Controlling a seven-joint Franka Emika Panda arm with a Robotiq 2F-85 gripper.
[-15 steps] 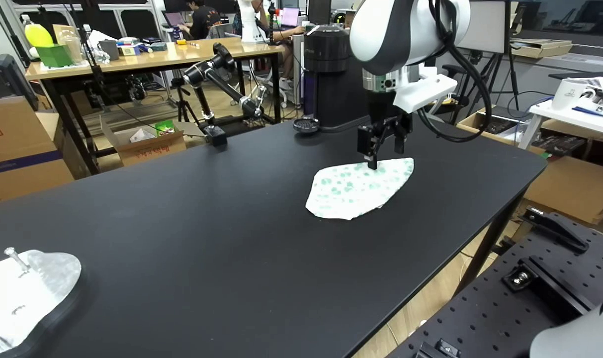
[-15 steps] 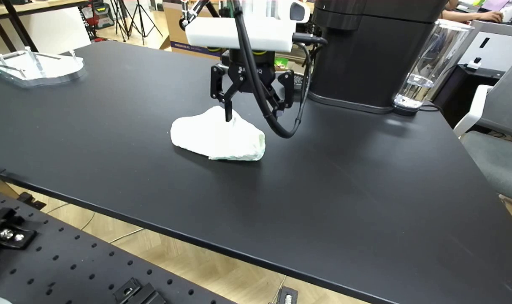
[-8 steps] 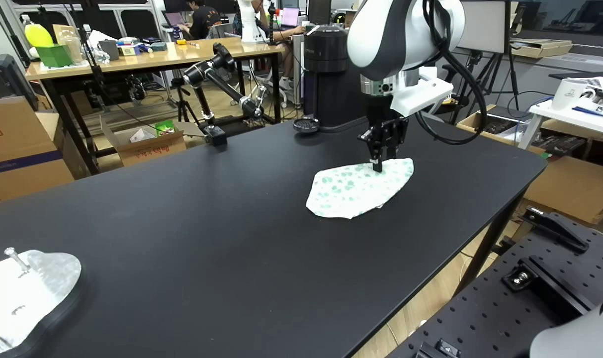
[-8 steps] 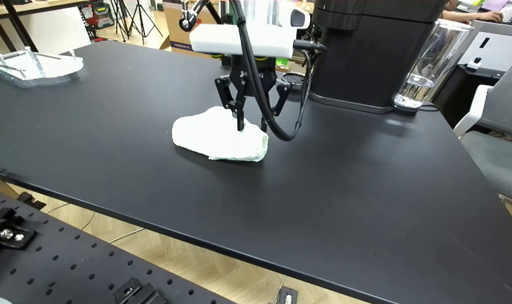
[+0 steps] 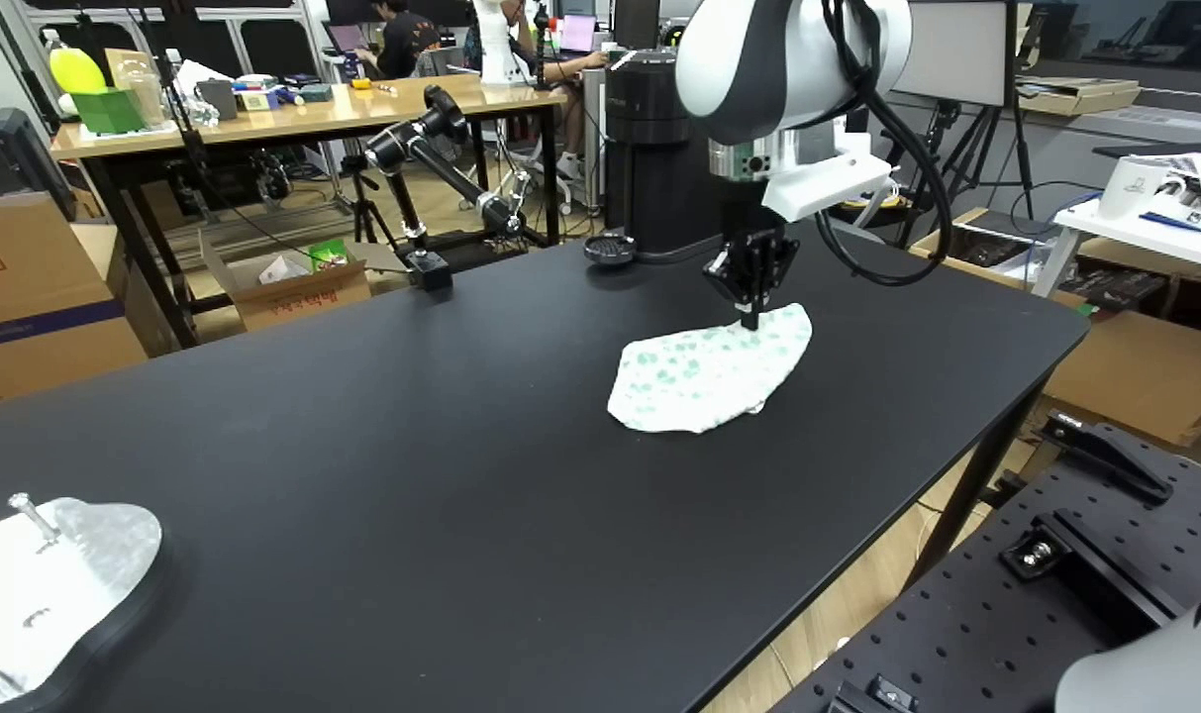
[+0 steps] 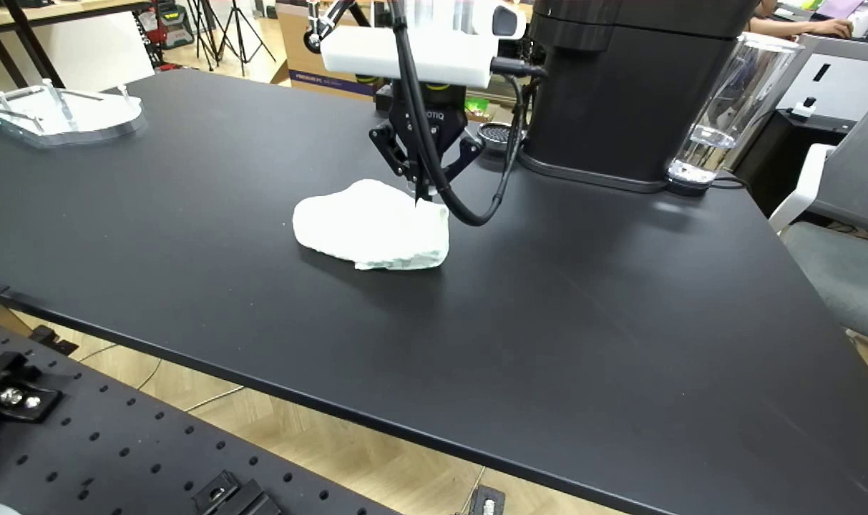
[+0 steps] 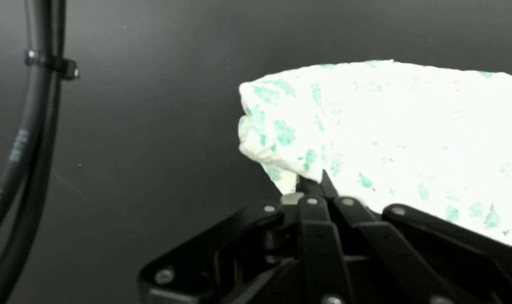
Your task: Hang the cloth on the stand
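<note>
Plainly, the end effector (image 7: 320, 185) has hold of the cloth (image 5: 694, 384): its two fingers (image 7: 329, 189) stand almost together, hardly a gap between them, with a fold pinched at the tips. The cloth, white with green blotches, is on the black tabletop (image 5: 412, 555), gathered and folded over on itself, and the grip sits on its edge, at one to two o'clock from its middle in both exterior views. Whether that edge is clear of the surface is hard to say. From the grip in the wrist view, the cloth spreads from ten round past three o'clock, its rolled end between ten and eleven, while black cables (image 7: 17, 202) run down toward nine. In an exterior view a pale pegged stand (image 5: 95, 555), partly out of view, is well apart from the cloth, between eight and nine o'clock; near eleven is a round grated dish (image 5: 610, 253), and around ten a black jointed arm (image 5: 392, 151) rises at the tabletop's edge. A tall black appliance (image 6: 620, 114) stands at two o'clock from the cloth in an exterior view, a clear container (image 6: 713, 143) just beside it at three; between seven and eight from the cloth, past the edge, is a perforated plate (image 6: 140, 429).
</note>
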